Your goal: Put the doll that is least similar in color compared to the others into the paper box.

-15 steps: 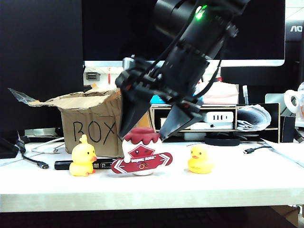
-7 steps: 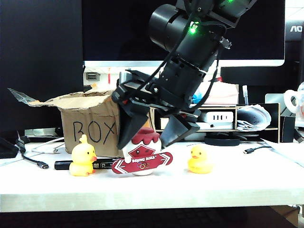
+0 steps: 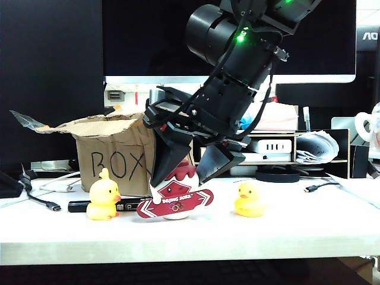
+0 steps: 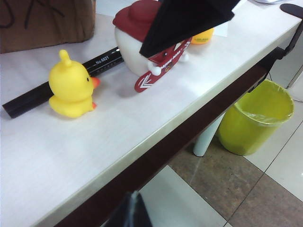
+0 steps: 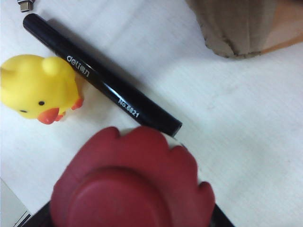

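White doll [image 3: 176, 193], dark red frilly cap, red snowboard, tilted

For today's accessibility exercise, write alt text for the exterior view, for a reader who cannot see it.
The right gripper reaches down over the doll, a white figure with a dark red cap holding a red snowboard in front of it, its fingers at either side of the cap. A yellow duck and another yellow duck flank the doll on the white table; the paper box stands behind.
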Robot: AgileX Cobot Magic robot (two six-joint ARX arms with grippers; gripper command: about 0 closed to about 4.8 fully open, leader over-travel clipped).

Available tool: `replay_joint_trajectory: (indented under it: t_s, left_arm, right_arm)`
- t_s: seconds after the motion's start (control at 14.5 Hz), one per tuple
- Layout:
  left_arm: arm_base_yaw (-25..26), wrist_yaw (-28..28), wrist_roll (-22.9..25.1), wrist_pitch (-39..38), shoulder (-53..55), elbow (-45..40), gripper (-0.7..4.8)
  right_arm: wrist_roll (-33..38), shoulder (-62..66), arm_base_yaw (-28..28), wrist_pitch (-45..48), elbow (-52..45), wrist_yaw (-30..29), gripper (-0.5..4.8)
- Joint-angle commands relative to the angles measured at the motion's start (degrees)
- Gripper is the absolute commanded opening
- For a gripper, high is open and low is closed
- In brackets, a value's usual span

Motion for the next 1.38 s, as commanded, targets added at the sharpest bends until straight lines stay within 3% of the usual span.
replay_joint_trajectory:
  t_s: [0.07, 0.62, 1.03, 1.38]
  left_arm:
    - [0.0, 0.0, 0.0, 0.8, 0.0, 0.0, -0.05]
    - [0.0, 0.0, 0.0, 0.8, 0.0, 0.0, -0.05]
    - [0.0, 0.0, 0.0, 0.8, 0.0, 0.0, -0.05]
    - [0.0, 0.0, 0.0, 0.8, 0.0, 0.0, -0.05]
  right_arm:
    - [0.1, -0.9, 0.0, 0.6, 0.4, -0.3, 0.92]
    - [0.1, -15.0, 0.0, -0.5, 0.5, -3.2, 0.93]
    - [0.0, -14.8, -0.2, 19.7, 2.0, 0.7, 0.94]
    - [-1.5, 4.5, -1.0, 13.7, 25.0, 0.6, 0.94]
